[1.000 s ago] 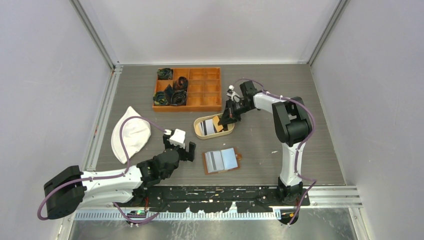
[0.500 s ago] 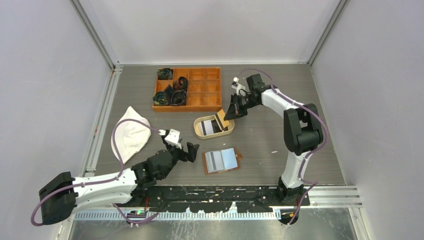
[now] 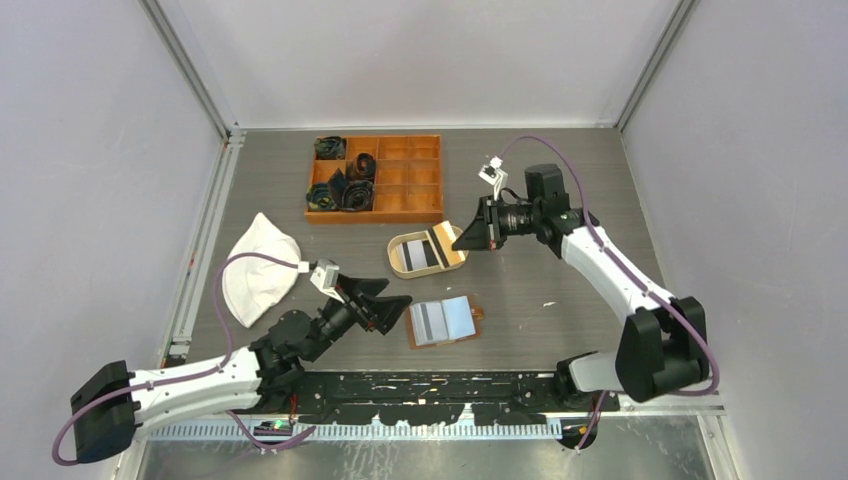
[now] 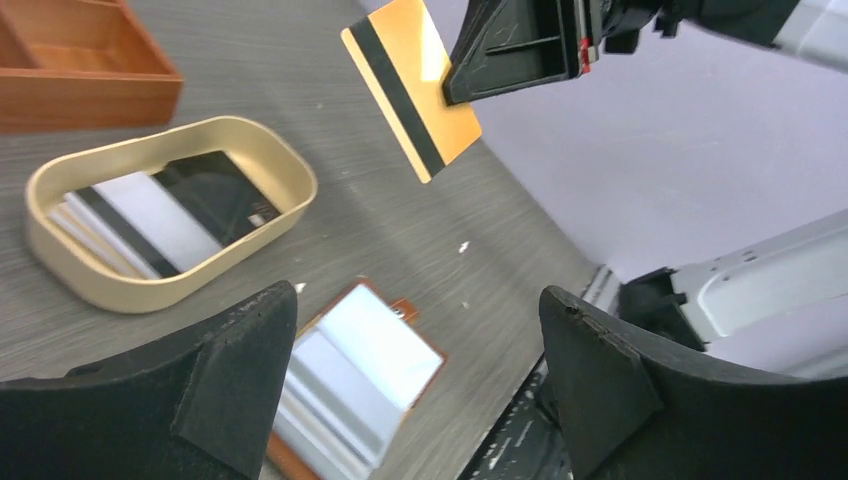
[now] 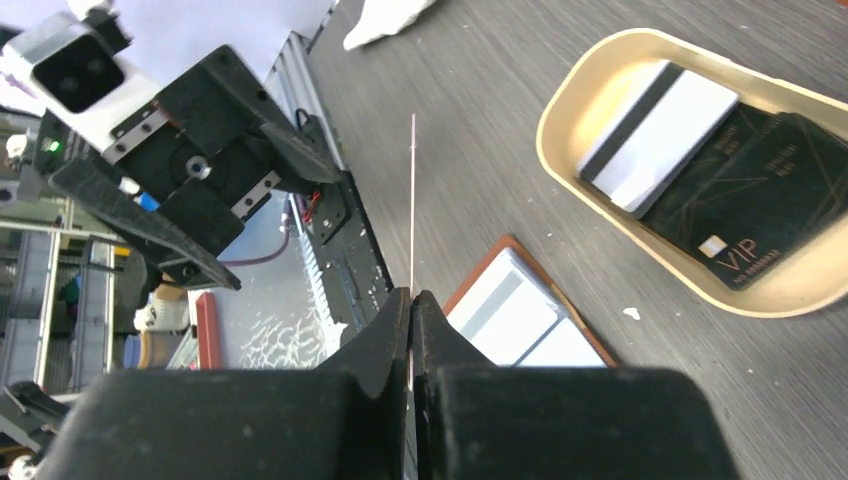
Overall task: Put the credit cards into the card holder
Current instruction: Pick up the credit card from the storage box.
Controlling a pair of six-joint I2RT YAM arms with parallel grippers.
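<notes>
On a grey wood-grain counter (image 3: 540,290) between plain white walls (image 3: 400,60), the right end effector (image 3: 460,242) pinches a glossy gold striped card (image 4: 410,85), hair-thin edge-on from its own wrist, above the oval beige tray (image 4: 160,292), while the left end effector (image 3: 393,297), spread wide, hangs beside the open brown card holder (image 3: 477,313) bearing pale cards (image 3: 430,322).

Bright, even light is falling from overhead, throwing only soft shadows; my left fingers (image 4: 215,400) are looking blurry close to the lens.
</notes>
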